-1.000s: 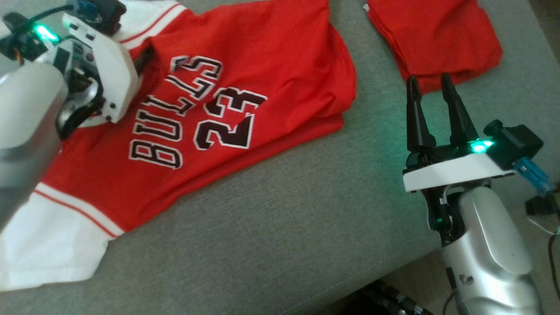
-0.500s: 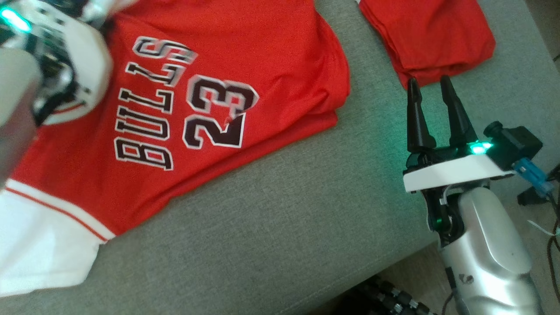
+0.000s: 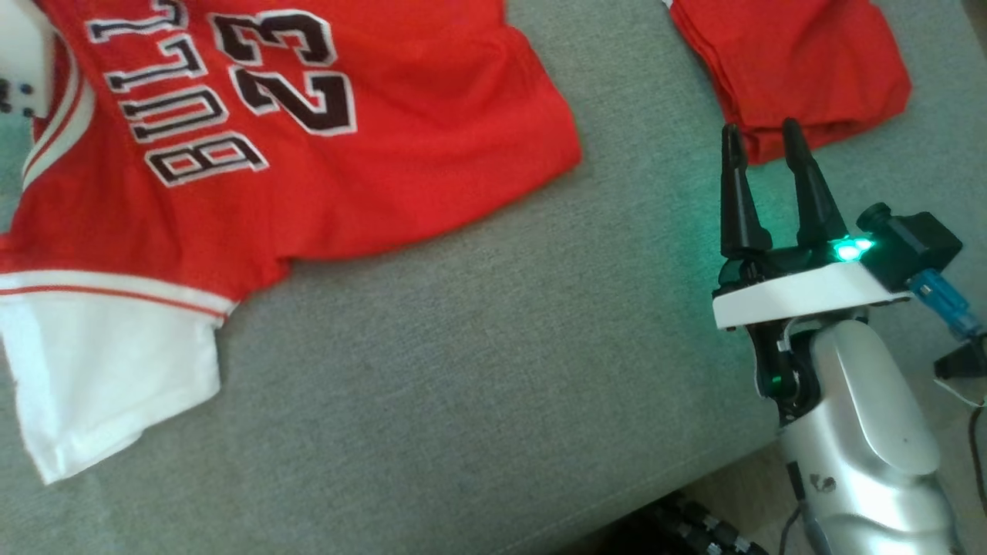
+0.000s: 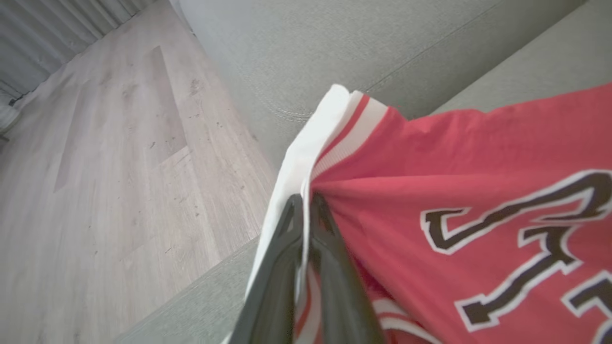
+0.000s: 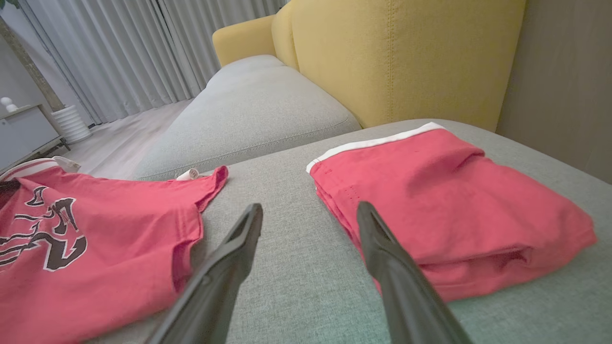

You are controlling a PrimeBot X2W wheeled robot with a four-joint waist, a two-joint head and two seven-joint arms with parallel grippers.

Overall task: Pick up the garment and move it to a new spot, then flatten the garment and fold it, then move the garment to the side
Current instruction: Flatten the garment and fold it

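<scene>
A red jersey (image 3: 324,146) with white sleeves and black "BULLS 23" lettering lies across the left half of the grey cushion (image 3: 478,385). In the left wrist view my left gripper (image 4: 306,203) is shut on the jersey (image 4: 478,157) at its white-trimmed edge, lifting that part above the cushion. My right gripper (image 3: 759,135) stands open over the cushion at the right, holding nothing. In the right wrist view its fingers (image 5: 248,224) point between the jersey (image 5: 95,239) and a folded red garment.
A folded red garment (image 3: 786,54) with a white band lies at the cushion's far right, just beyond my right fingertips. A yellow sofa back (image 5: 392,57) rises behind it. Wooden floor (image 4: 95,167) drops off past the cushion's left edge. Cables (image 3: 694,532) lie below the front edge.
The jersey has been dragged up and left and turned, lettering now near the top. My left arm has mostly left the head view. The right gripper has stayed put.
</scene>
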